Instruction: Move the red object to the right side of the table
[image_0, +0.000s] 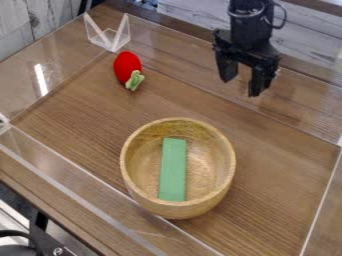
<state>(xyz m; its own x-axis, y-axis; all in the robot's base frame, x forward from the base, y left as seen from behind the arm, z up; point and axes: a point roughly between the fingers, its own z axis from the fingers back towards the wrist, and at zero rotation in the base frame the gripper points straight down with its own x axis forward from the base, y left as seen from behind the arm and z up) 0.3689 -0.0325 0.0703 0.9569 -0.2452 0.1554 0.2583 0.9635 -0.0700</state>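
Jaws spread wide and empty, the end effector (249, 76) hangs near the tabletop's (80, 120) far edge, well apart from the red object (127, 67) toward the far-left corner. An off-centre descent could nudge the rounded fruit into rolling away.

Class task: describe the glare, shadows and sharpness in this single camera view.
Camera view: pale glare streaks the clear acrylic walls and the far table; soft shadows lie beside the red object and inside the bowl; the open gripper looks slightly soft, the rest reasonably sharp.
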